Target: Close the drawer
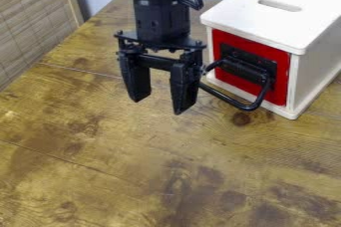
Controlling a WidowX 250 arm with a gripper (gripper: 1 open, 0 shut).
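A: So how are the jaws (159, 83) sitting?
B: Wide apart, nothing between them, black and chunky, pointing down over the table (107, 161).
A: And the drawer (250, 72)?
B: Just beside them, to the right in the camera view, set in the white box (276, 17). Red front, black panel, big black loop handle (230, 100) sticking out toward the jaws. Can't tell if they touch.
A: Textures?
B: Smooth-looking box, slot up top. Table's brown wood grain, blotchy with dark knots.

Wooden table (127, 171) — white box (277, 14) atop.
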